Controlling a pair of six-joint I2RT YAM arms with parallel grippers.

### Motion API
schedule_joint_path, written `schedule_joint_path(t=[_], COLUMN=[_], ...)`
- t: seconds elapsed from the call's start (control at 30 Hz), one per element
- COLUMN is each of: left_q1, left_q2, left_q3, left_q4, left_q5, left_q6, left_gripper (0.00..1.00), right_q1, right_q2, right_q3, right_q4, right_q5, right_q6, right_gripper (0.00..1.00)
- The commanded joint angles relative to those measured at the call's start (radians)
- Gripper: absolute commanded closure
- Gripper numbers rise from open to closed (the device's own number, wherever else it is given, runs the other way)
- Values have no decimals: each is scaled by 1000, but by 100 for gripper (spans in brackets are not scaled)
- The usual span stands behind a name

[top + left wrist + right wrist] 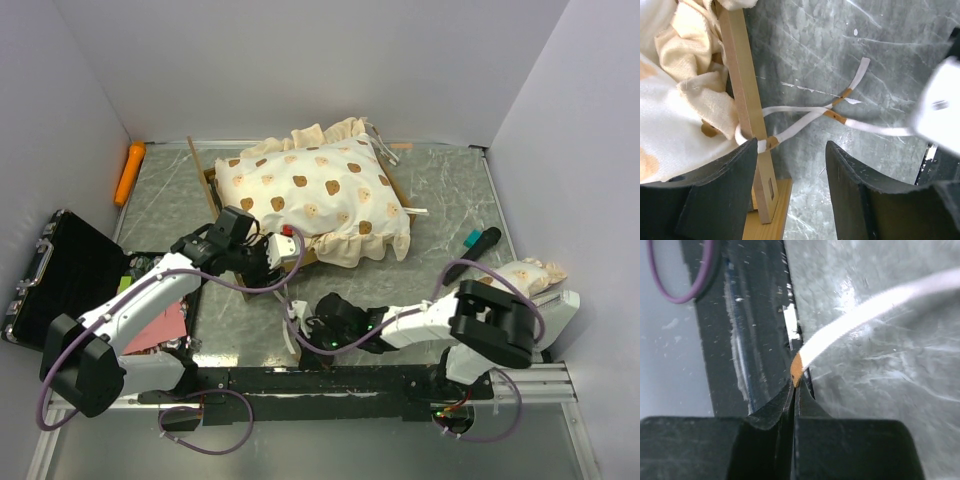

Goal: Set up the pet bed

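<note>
The pet bed (pixel 312 190) stands at the back middle, its cream bear-print mattress (pixel 330 185) lying on the light-wood frame. My left gripper (pixel 272 262) is at the bed's near left corner and is open. In the left wrist view the wooden corner post (pixel 746 95) sits just inside the left finger (pixel 715 195), with a white tie (pixel 807 117) looped round it. My right gripper (pixel 303 328) is low near the front rail, shut on the brown tip of a white tie (pixel 798 369). The matching pillow (pixel 532 274) lies at the far right, behind the right arm.
An open black hard case (pixel 62 280) lies at the left, with a pink sheet (pixel 160 325) beside it. An orange object (pixel 130 170) rests by the back left wall. A teal and black torch-like object lies at the right. White walls enclose the grey table (pixel 450 190).
</note>
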Motion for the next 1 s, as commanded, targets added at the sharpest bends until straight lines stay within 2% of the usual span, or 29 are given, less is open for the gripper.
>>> schedule_joint_path(t=[0.0,0.1,0.2,0.23,0.27,0.37,0.5,0.57,0.67,0.97], left_q1=[-1,-1,-1,-1,1,-1,1,-1,-1,1], left_q2=[-3,-12,-24,-29,-30,-41,-50,-55,-73,-138], left_q3=[29,16,18,19,22,27,24,18,15,-2], left_q4=[-6,2,2,-3,-6,-12,-20,-23,-12,83], left_q5=[54,53,36,34,36,36,34,34,22,-111], left_q6=[-18,-25,-26,-23,-23,-22,-20,-25,-55,-181], left_gripper=[39,39,39,40,39,41,44,44,45,41], right_q1=[11,10,10,10,10,10,-32,-81,-141,-139], right_q2=[89,110,87,61,34,-77,-207,-223,-174,-30], right_q3=[76,90,87,80,66,67,77,72,90,130], right_q4=[53,36,-2,-4,-8,-99,-211,-248,-303,-285], right_q5=[-6,15,47,57,72,145,294,385,434,449], right_q6=[81,90,96,95,84,30,-19,-5,4,-67], right_gripper=[100,100,67,61,50,34,30,30,31,31])
